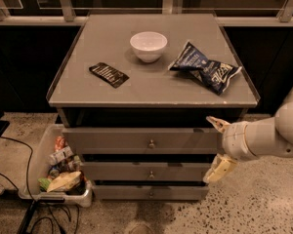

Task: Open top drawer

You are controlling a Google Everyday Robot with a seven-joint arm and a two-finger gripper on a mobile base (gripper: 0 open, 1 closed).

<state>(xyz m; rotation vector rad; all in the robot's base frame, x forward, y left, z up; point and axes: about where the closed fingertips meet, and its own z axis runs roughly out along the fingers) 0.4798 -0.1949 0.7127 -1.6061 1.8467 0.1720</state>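
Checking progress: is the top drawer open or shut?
Shut: the top drawer shows no interior, its knob untouched. The gripper, open, hovers at the front's right end.
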